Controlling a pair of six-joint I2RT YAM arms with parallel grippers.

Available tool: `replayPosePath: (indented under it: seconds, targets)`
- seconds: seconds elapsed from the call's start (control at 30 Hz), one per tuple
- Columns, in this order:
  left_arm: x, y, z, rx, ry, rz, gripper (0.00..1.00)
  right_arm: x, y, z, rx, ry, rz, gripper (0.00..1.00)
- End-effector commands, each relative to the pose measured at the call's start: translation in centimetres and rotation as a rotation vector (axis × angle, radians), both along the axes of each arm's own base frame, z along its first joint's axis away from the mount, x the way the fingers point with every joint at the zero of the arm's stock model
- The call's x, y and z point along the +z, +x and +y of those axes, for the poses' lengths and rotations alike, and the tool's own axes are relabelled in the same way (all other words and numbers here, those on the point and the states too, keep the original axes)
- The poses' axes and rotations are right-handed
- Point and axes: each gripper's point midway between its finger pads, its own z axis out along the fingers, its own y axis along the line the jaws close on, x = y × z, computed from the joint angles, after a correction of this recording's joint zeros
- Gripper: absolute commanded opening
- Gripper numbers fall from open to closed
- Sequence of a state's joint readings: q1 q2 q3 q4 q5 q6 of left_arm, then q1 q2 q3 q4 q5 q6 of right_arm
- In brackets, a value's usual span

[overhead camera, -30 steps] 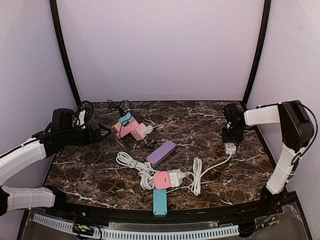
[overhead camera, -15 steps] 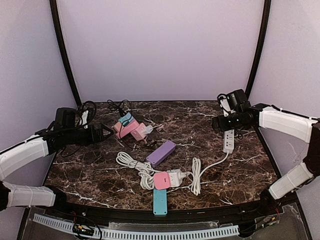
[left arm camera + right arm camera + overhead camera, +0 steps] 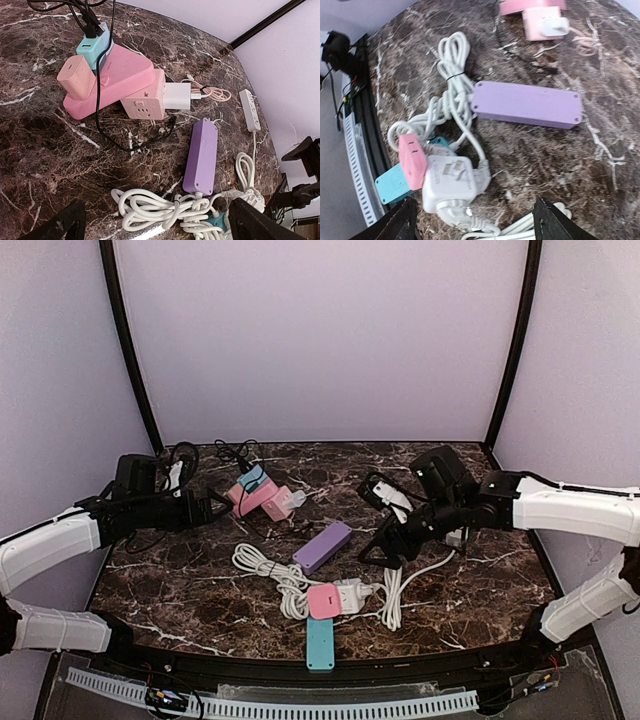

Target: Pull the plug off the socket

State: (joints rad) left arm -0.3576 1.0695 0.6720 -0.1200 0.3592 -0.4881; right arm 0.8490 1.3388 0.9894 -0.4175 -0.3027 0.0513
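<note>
A white plug adapter (image 3: 351, 594) sits joined to a pink adapter (image 3: 322, 600) on a teal power strip (image 3: 320, 643) at the front middle; the right wrist view shows the white adapter (image 3: 451, 182), pink adapter (image 3: 412, 160) and teal strip (image 3: 395, 184). My right gripper (image 3: 385, 545) is open and empty, hovering just right of them above the white cable; its jaws (image 3: 475, 225) stand wide apart. My left gripper (image 3: 207, 508) is open and empty at the left, near a pink strip (image 3: 110, 82) carrying a teal adapter (image 3: 92, 47) and a pale pink plug (image 3: 76, 77).
A purple power strip (image 3: 322, 546) lies mid-table, with a coiled white cable (image 3: 265, 568) beside it. A pink cube socket (image 3: 142, 102) holds a white charger (image 3: 177, 96). A slim white strip (image 3: 249, 109) lies at the right. Black cables (image 3: 235, 452) lie at the back left.
My right arm has swung from the far right edge to the middle of the table, over the white cable beside the white adapter. My left gripper has barely moved.
</note>
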Motion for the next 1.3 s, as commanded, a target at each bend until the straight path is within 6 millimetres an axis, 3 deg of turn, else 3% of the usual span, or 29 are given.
replayPosePath:
  seconds: [0.0,0.27,0.67,0.83,1.1,1.2,1.27]
  targets:
    - [1.0,0.2,-0.4,-0.005,-0.025,-0.016,1.0,-2.0,-3.8,1.3,0.139,0.016,0.106,0.77]
    - [1.5,0.0,-0.5,-0.008,-0.031,-0.022,1.0,-5.5,-6.6,2.0,0.231,-0.071,0.155,0.74]
    - [1.5,0.1,-0.6,-0.01,-0.034,-0.015,1.0,-9.5,-7.4,2.4,0.236,-0.221,0.117,0.69]
    - [1.1,0.1,-0.6,-0.009,-0.03,-0.007,1.0,-10.7,-8.1,2.8,0.243,-0.267,0.095,0.76]
    - [1.2,-0.1,-0.7,-0.019,-0.032,-0.009,1.0,-11.4,-7.5,3.1,0.22,-0.309,0.041,0.71]
    - [1.5,-0.2,-0.7,-0.023,-0.034,-0.02,1.0,-11.6,-6.2,3.1,0.156,-0.347,-0.006,0.71]
    - [1.4,-0.3,-0.6,-0.026,-0.026,-0.025,1.0,-11.6,-4.2,2.6,0.049,-0.391,-0.069,0.71]
